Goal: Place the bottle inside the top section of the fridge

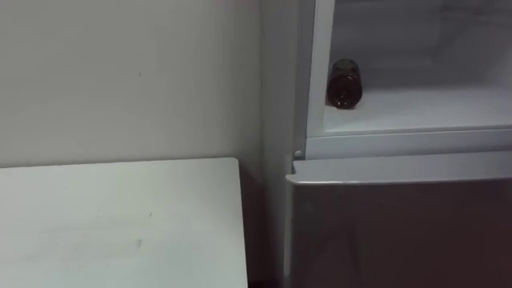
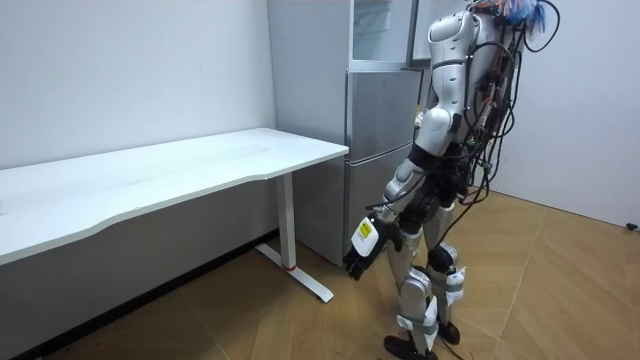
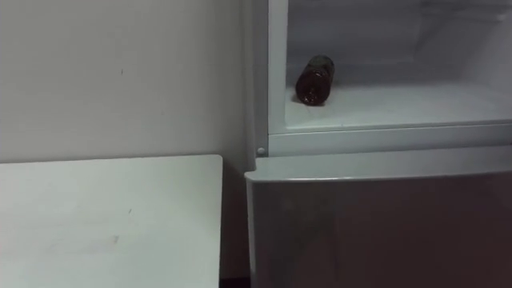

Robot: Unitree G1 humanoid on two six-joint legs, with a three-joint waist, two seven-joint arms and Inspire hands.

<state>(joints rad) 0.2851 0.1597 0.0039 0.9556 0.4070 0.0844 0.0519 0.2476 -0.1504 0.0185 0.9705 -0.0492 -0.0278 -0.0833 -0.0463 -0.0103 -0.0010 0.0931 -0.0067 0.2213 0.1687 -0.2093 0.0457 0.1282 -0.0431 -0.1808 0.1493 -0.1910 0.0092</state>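
**Q:** What is recorded in the left eye view?

**A:** One bottle (image 1: 345,84) is seen lying on its side on the white floor of the open upper compartment (image 1: 416,112) of the fridge (image 1: 400,144). It is placed close to the compartment's left wall, with one end turned toward the camera. The bottle is dark brown and rounded, and any writing on it is too small to be read. One closed lower door (image 1: 400,232) is shown beneath. One white table (image 1: 120,224) is set to the left, just beside the fridge.

**Q:** And in the room view?

**A:** The robot is shown standing upright before the one grey fridge, with the table at the room view's left. The left hand (image 2: 365,245) is hung low beside the thigh. Its fingers are loosely relaxed and nothing is held.

**Q:** What is added by the right eye view?

**A:** The same scene is given. The bottle is again seen near the front left corner of the upper compartment, above the closed door.
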